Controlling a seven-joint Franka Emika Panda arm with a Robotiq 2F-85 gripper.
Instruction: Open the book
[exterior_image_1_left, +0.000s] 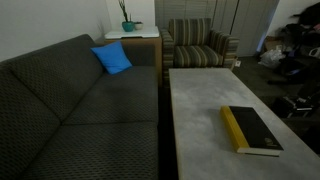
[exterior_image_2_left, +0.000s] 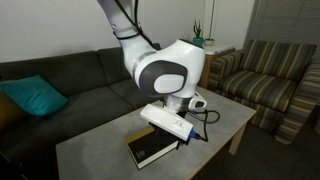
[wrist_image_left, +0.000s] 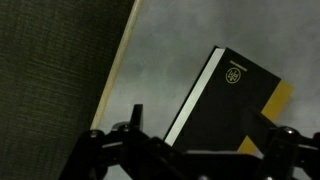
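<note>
Book: closed, lying flat, black cover up, yellow strip along one long side, small pale emblem near a corner.
Place: on the grey table, toward one end and close to an edge, yet wholly on the top.
Handling, as a guess: thick, stiff, hardbound; probably heavy enough not to shift while only the cover rises; smooth cover, likely slippery under a pad.
Hold: not the whole block. Best at the free long edge of the cover, opposite the yellow side taken for the spine. Slip one fingertip under the board's lip, then swing it over in an arc about the spine.
Risk: sliding across the smooth tabletop instead of opening; a wad of pages caught up with the cover.
Gripper: fingers spread wide, nothing clamped, poised above the book and seemingly clear of its cover.
Arm: bent down over the table, wrist housing low above the book and hiding the fingers in that exterior view.
Step, as a judgement: approach only; cover not yet lifted, task barely begun.
Surroundings: dark sofa along the table's long side, blue cushion on it; striped armchair past the far end; potted plant on a side table.
</note>
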